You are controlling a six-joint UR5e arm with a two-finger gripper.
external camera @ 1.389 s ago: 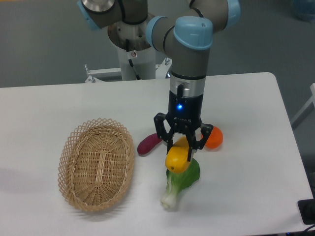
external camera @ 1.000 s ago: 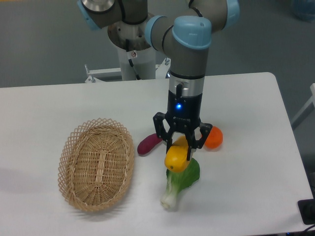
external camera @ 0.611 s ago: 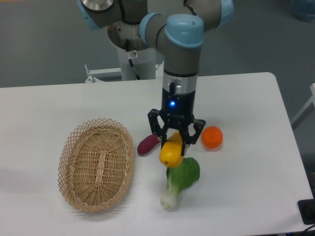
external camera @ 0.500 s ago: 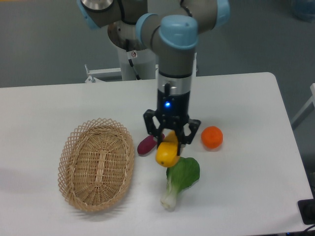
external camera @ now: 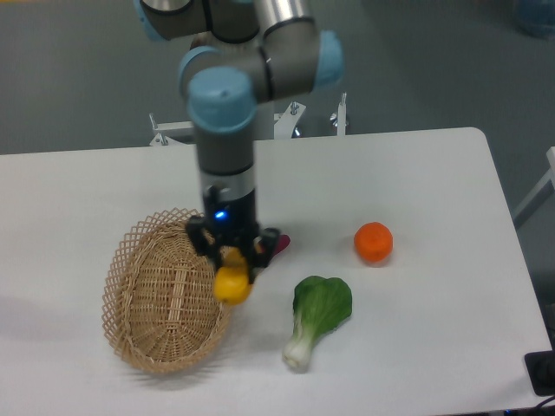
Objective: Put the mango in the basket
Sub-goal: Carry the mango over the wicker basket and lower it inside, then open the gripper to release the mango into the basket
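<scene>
My gripper is shut on the mango, a yellow-orange fruit that hangs from the fingers above the right rim of the basket. The basket is an oval of tan woven wicker on the left of the white table, and nothing lies in it. The mango is held in the air, over the basket's right edge, its upper end hidden between the fingers.
A dark purple tuber lies just right of the gripper, mostly hidden behind it. A round orange fruit sits to the right. A green bok choy lies in front of them. The arm's base stands at the table's far edge.
The gripper has carried the mango left and a little lower, from above the bok choy to the basket's right rim. The other items have not moved.
</scene>
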